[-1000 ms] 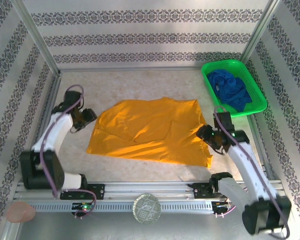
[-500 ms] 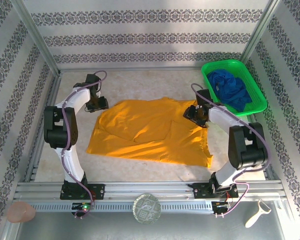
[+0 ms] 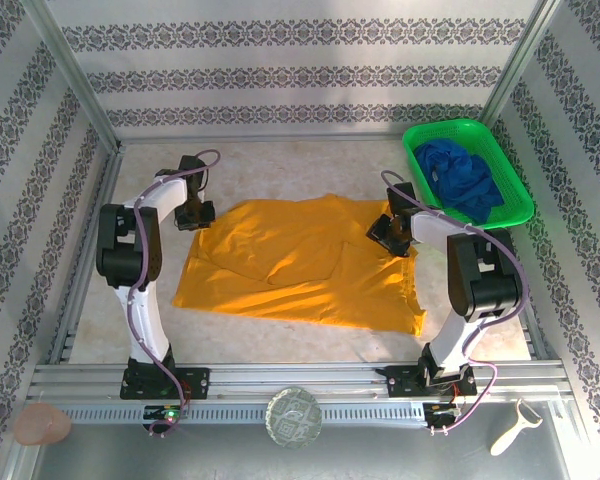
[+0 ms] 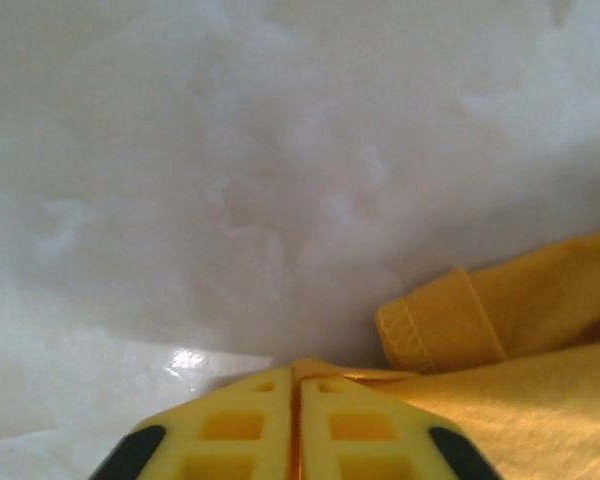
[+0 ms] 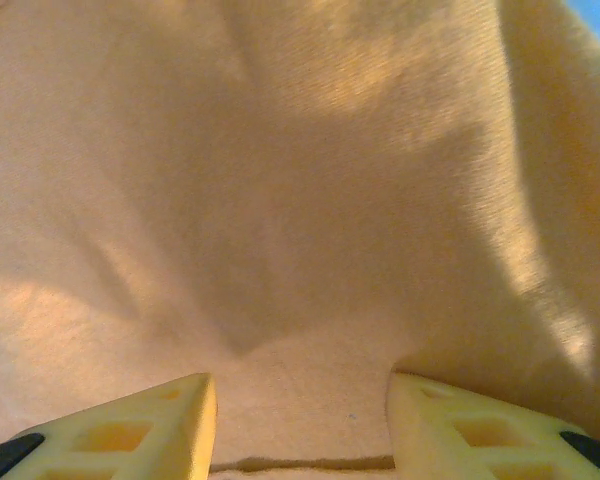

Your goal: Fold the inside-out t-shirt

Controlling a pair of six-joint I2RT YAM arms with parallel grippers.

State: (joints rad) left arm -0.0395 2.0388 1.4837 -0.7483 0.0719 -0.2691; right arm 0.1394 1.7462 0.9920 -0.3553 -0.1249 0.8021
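The inside-out t-shirt (image 3: 300,262), mustard orange-yellow, lies spread flat in the middle of the table. My left gripper (image 3: 202,213) is at its far left corner, low on the table. In the left wrist view the left gripper (image 4: 298,395) is shut, with a thin edge of the t-shirt (image 4: 520,400) pinched between the yellow fingers; a hemmed fold lies just to the right. My right gripper (image 3: 383,232) rests at the shirt's far right corner. In the right wrist view the right gripper (image 5: 300,420) stands open, with t-shirt cloth (image 5: 300,200) lying between and ahead of its fingers.
A green basket (image 3: 450,128) holding a dark blue garment (image 3: 463,178) stands at the far right. On the near ledge lie a round disc (image 3: 294,416), a pinkish object (image 3: 40,424) and a white peeler (image 3: 510,428). Patterned walls close in three sides.
Both arms reached from the near sides out to the shirt's far corners. The left gripper has closed on the cloth edge; the right gripper stays open.
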